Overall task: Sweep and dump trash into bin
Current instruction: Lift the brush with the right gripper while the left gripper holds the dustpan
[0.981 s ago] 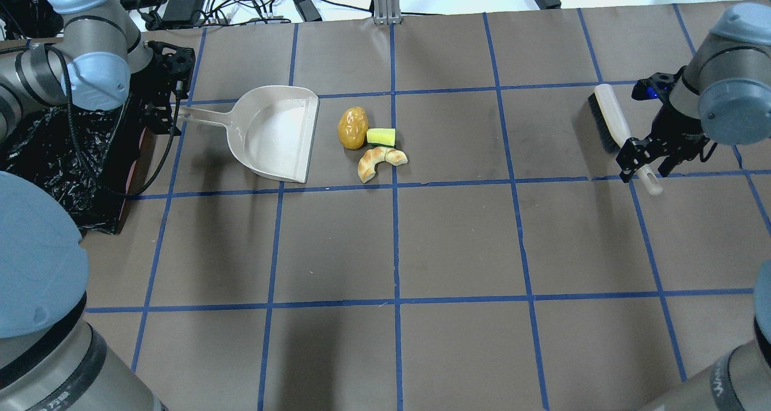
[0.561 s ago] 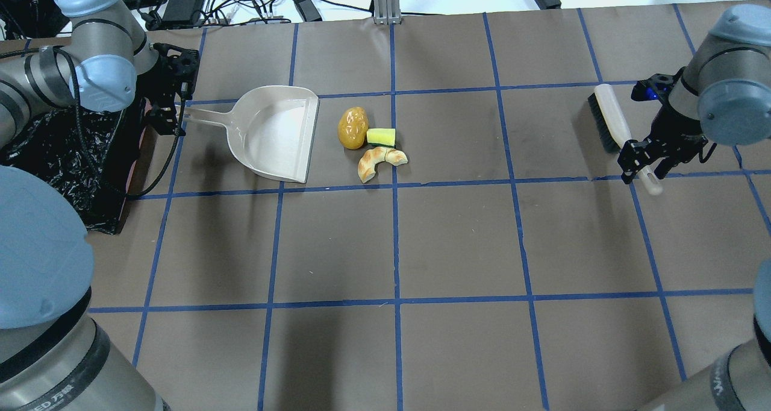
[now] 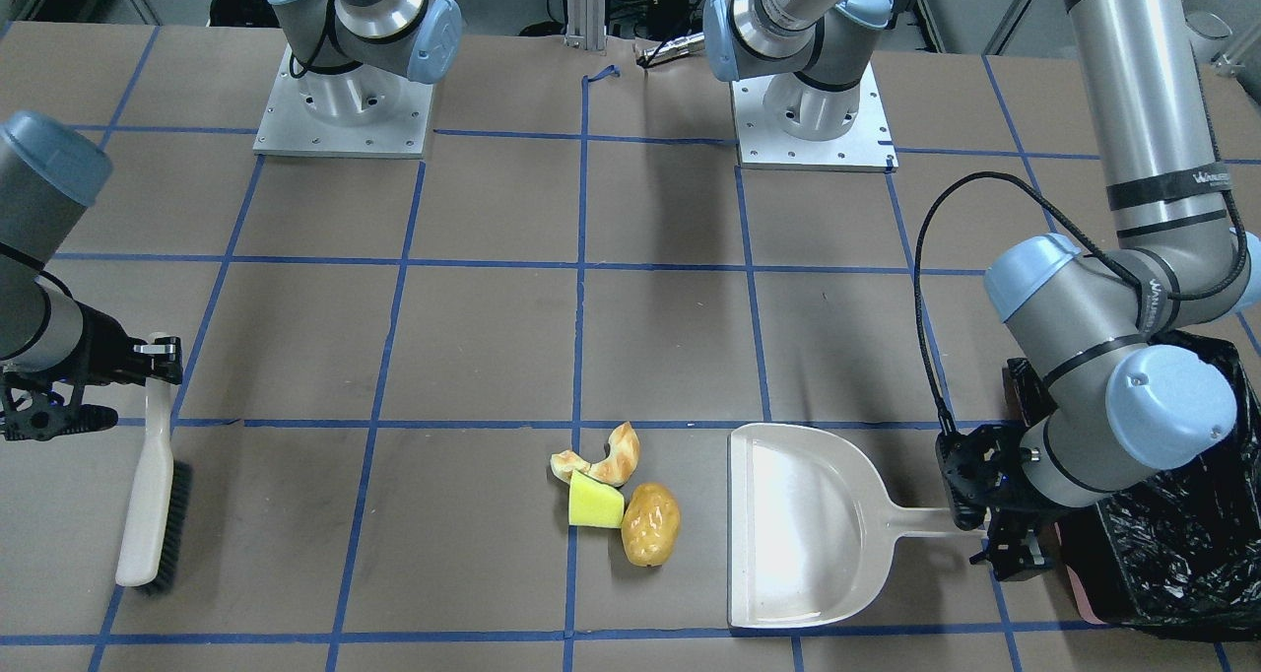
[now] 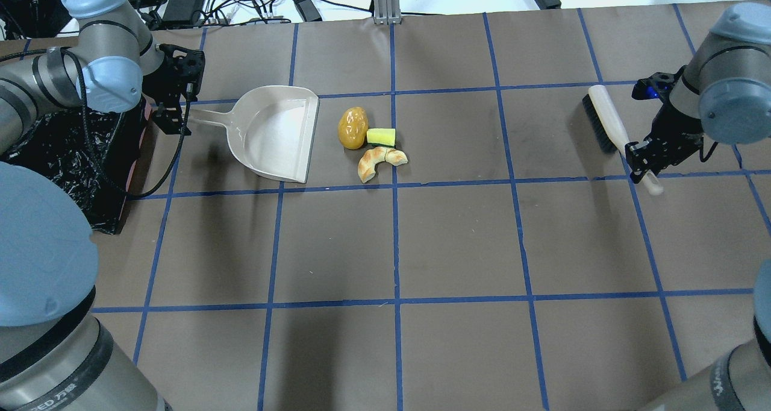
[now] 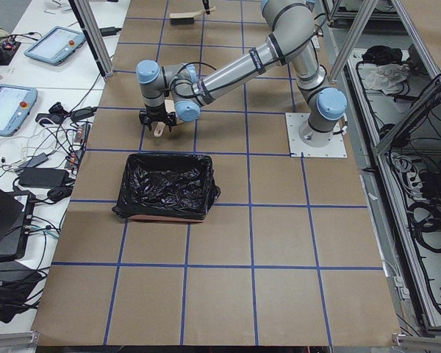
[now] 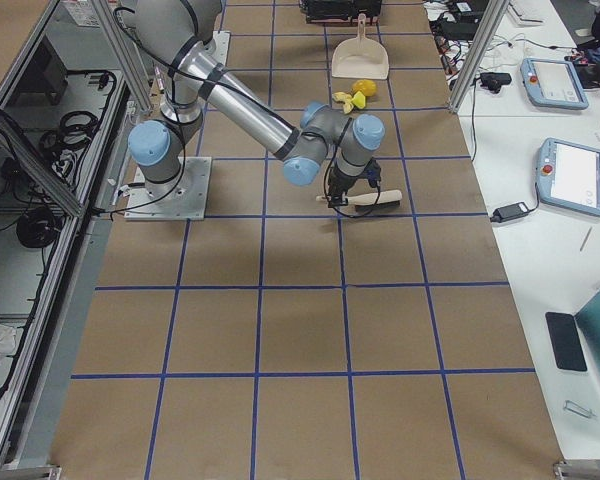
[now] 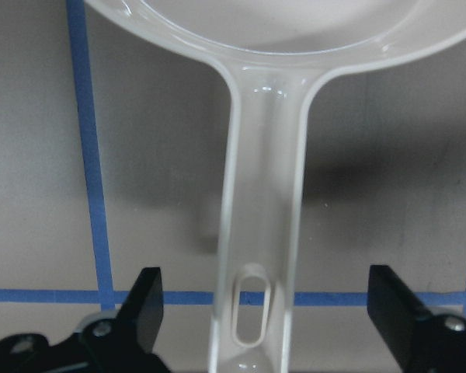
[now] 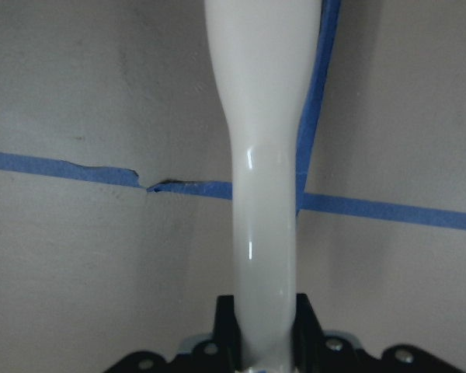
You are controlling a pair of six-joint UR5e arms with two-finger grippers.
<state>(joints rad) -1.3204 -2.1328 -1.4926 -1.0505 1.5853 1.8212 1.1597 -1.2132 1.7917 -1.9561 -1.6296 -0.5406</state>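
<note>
Straddling end of beige dustpan [image 4: 277,134] handle, left gripper [image 4: 173,125] is standing spread wide, fingers clear of handle on both sides. Right gripper [image 4: 641,161] is pinching white brush [image 4: 605,122] by its handle, well apart from trash. Potato-like lump [image 4: 353,128], yellow sponge wedge [image 4: 380,137] and curved crust [image 4: 376,161] are lying clustered on surface [image 4: 458,242] just beside dustpan's open mouth. Black-lined bin [image 4: 60,152] is sitting just beside left gripper, opposite dustpan.

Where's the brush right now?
In the overhead view the brush is far to the right, on the robot's right side, its handle clamped in the right gripper. It is well away from the trash beside the dustpan.
</note>
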